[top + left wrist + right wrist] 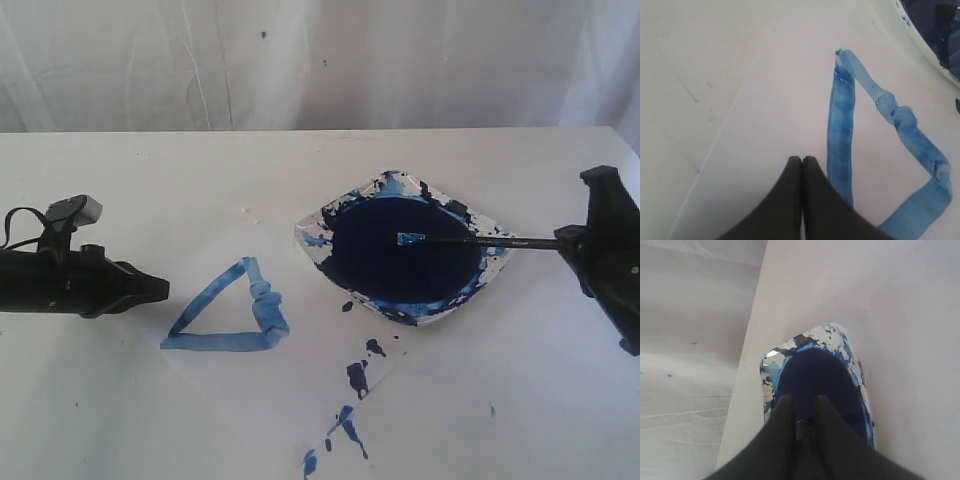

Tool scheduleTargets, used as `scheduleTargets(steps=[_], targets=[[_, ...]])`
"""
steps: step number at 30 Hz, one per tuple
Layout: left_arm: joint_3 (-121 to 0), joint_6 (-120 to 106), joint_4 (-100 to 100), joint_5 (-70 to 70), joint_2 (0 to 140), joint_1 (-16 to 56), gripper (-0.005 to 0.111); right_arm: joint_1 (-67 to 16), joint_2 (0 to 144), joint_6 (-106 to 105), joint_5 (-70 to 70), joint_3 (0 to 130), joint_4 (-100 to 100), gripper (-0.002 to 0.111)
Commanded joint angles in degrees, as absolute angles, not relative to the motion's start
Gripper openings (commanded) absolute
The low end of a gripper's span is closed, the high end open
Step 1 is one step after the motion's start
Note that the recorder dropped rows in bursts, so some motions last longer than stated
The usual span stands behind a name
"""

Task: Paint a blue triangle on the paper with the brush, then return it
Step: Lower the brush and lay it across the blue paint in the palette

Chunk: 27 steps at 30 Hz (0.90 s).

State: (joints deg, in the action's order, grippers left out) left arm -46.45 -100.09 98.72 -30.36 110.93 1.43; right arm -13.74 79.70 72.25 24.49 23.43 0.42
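White tabletop filled most of the ext. view. Nearest, at lower centre, lay dark splatters. Just beyond them, left of centre, paper was barely distinct from the table. It carried triangle, closed on all 3 sides, w/ its right side thick and wavy. L gripper hung at the left edge, just left of the triangle. Its fingers were pressed together w/ nothing between them, as the L wrist view showed.

Farther back and right of centre sat dish, full of dark blue. Brush lay level over it, bristles above the pool and handle running right into R gripper. Those fingers were narrow, pinching the handle end.

Judged step: painting done, brush going back.
- Lower until the ferrule end rests in the dish and the handle on the rim.
- Open only then, so it won't roll off.
- Pull back to the right, along the handle line.

Bare table lay lower right, so there was room to retreat. Table's right edge was near R arm. Curtain closed off the back.
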Motion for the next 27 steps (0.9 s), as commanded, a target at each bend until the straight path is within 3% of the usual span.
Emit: scheduleTargets(steps=[1,21,27], targets=[[-45.95,-100.24,99.95,-31.56,110.58,1.31,0.000,-13.81,84.97,72.22,29.36,23.30,0.00,0.000],[-45.95,-100.24,99.95,-31.45,110.58,1.31,0.000,-13.68,88.75,59.16,33.89,23.30,11.46,0.000],[-45.95,-100.24,99.95,-31.45,110.58,1.31,0.000,-13.68,88.85,59.16,33.89,23.40,12.63,0.015]])
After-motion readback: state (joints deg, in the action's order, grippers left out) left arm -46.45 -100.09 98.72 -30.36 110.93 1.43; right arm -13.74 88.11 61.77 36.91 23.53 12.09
